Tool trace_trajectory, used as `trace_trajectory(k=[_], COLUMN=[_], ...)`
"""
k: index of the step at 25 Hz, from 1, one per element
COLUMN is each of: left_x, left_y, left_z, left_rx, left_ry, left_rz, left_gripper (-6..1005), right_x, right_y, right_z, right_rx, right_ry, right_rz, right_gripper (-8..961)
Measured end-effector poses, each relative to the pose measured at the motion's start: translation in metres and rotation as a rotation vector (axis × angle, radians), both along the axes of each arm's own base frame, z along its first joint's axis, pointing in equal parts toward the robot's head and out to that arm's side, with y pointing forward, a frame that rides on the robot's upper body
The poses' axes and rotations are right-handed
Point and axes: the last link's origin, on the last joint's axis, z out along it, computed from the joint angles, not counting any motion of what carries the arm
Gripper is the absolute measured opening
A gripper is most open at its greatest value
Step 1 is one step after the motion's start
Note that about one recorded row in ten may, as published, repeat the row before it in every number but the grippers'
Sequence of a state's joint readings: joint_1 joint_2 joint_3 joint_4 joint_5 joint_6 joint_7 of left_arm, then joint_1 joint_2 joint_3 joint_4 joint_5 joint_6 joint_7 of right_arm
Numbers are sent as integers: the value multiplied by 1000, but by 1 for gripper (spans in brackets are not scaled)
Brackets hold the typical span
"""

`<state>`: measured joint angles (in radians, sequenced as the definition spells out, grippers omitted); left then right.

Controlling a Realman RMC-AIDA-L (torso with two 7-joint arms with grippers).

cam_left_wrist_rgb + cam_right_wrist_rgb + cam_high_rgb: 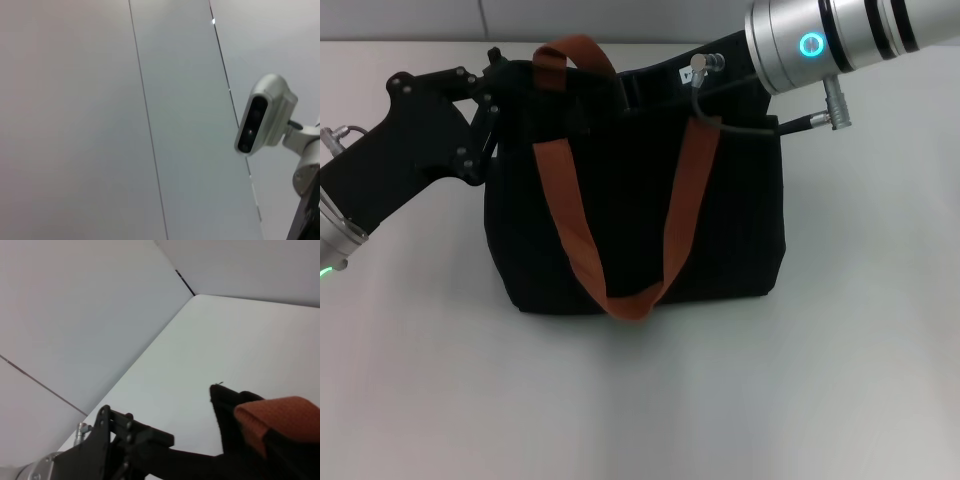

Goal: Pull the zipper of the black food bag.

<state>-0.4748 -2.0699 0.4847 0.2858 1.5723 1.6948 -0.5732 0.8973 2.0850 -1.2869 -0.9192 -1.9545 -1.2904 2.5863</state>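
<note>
Black bag [640,215] stands mid-table toward the far edge. Left gripper [498,95] meets its top left corner, right gripper [715,60] its top edge near the middle; grips unclear, zipper hidden.

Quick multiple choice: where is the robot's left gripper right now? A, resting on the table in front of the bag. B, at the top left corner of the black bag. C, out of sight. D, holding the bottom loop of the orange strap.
B: in the head view the left gripper sits against the upper left corner of the black food bag, well above the table.

white table [840,380], black food bag [720,220] standing on it
</note>
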Motion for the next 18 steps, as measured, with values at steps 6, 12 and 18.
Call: trace_trajectory(k=[6, 12, 18], left_x=[8, 14, 15], left_y=[3, 7, 7], left_z=[3, 4, 3], left_rx=[-12, -26, -30], left_ry=[-28, -38, -44], left_rz=[-28, -49, -50], left_gripper=[36, 38, 39], right_x=[1, 2, 2], right_y=[1, 2, 2], right_z=[0, 1, 1], right_rx=[6, 17, 24], right_ry=[-1, -2, -9], right_rz=[2, 2, 27], right_gripper=[288, 283, 280])
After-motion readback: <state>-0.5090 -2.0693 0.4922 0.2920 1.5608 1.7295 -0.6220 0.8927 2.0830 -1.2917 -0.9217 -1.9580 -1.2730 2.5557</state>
